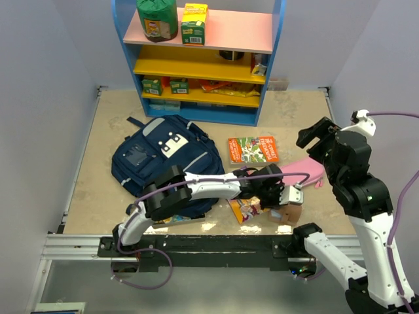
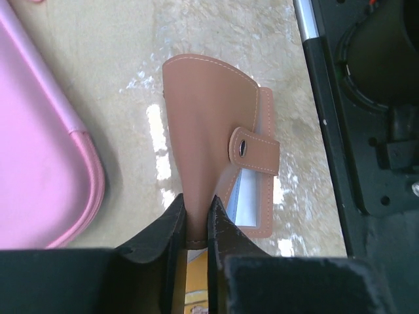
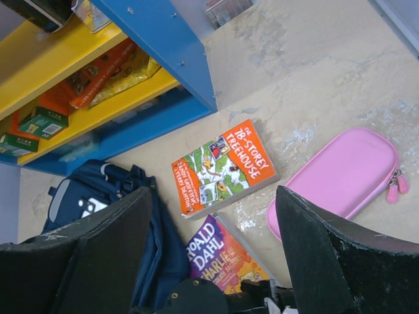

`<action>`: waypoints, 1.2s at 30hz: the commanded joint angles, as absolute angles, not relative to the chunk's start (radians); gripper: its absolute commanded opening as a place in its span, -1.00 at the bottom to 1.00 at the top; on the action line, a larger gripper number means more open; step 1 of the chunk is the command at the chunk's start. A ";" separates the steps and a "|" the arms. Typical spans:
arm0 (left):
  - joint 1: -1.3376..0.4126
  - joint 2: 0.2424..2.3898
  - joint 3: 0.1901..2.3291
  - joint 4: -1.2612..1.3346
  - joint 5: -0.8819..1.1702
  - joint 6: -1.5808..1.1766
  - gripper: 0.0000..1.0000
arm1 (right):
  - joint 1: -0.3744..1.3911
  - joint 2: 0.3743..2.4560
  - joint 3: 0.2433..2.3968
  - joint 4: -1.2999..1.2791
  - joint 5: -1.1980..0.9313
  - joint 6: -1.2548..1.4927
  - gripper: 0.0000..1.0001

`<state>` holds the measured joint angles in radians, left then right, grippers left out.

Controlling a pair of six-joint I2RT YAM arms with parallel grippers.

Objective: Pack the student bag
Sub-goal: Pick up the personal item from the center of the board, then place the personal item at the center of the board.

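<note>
Two arms work at the near edge of the table (image 1: 98,144). From above, the student bag (image 1: 163,160) lies flat on it, just in front of the blue shelf unit (image 1: 203,65). It is navy blue fabric, far bigger than the books, with a grey-white patch on its upper pocket, thin light stripes curving down its front and dark straps at its far end. The left arm (image 1: 203,186) crosses the bag's near right corner and reaches out to the right of the bag. An orange book (image 1: 253,149) lies to the right of the bag, and a pink pencil case (image 1: 308,171) farther right. A purple book (image 1: 245,209) sits to the bag's near right, partly under the arm.

On the left wrist camera, the left gripper (image 2: 196,209) has its fingers pinched on the edge of a brown wallet (image 2: 209,124), whose snap strap is fastened. The pink pencil case lies beside it.

On the right wrist camera, the right gripper (image 3: 215,196) hangs high with its fingers spread wide and nothing between them. The bag shows at lower left, and its pale patch is visible. Both books and the pink case lie to the bag's right.
</note>
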<state>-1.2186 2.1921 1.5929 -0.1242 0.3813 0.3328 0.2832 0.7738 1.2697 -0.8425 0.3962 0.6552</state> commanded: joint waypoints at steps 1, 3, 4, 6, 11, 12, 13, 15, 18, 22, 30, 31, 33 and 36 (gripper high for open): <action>-1.164 2.031 1.677 -0.279 0.391 0.319 -0.99 | 0.282 0.795 1.308 -0.795 0.434 0.612 0.60; -1.132 1.965 1.657 -0.314 0.387 0.304 -0.95 | 0.284 0.801 1.302 -0.785 0.434 0.612 0.60; -1.118 1.941 1.638 -0.321 0.387 0.299 -0.95 | 0.282 0.801 1.296 -0.782 0.434 0.612 0.61; -1.072 1.869 1.565 -0.324 0.390 0.287 -0.92 | 0.282 0.802 1.275 -0.767 0.434 0.612 0.62; -0.974 1.750 1.401 -0.276 0.419 0.230 -0.88 | 0.284 0.802 1.215 -0.732 0.420 0.611 0.63; -0.965 1.741 1.382 -0.256 0.426 0.219 -0.88 | 0.282 0.805 1.197 -0.727 0.420 0.611 0.63; -0.959 1.723 1.365 -0.246 0.448 0.207 -0.88 | 0.284 0.804 1.187 -0.723 0.420 0.611 0.63; -0.951 1.707 1.321 -0.224 0.457 0.184 -0.87 | 0.284 0.801 1.163 -0.719 0.417 0.611 0.63; -0.950 1.690 1.266 -0.195 0.459 0.181 -0.80 | 0.284 0.795 1.132 -0.713 0.407 0.612 0.68; -0.948 1.710 1.186 -0.143 0.443 0.190 -0.40 | 0.282 0.781 1.056 -0.677 0.350 0.617 0.75; -0.890 1.694 1.118 -0.110 0.399 0.213 0.99 | 0.284 0.821 0.809 -0.583 0.123 0.641 0.83; -0.881 1.674 1.120 -0.113 0.399 0.218 1.00 | 0.284 0.815 0.789 -0.556 0.101 0.643 0.83; -0.865 1.655 1.137 -0.144 0.394 0.224 1.00 | 0.285 0.805 0.741 -0.528 0.052 0.647 0.81; -0.822 1.621 1.157 -0.190 0.394 0.225 1.00 | 0.293 0.799 0.718 -0.509 0.003 0.660 0.75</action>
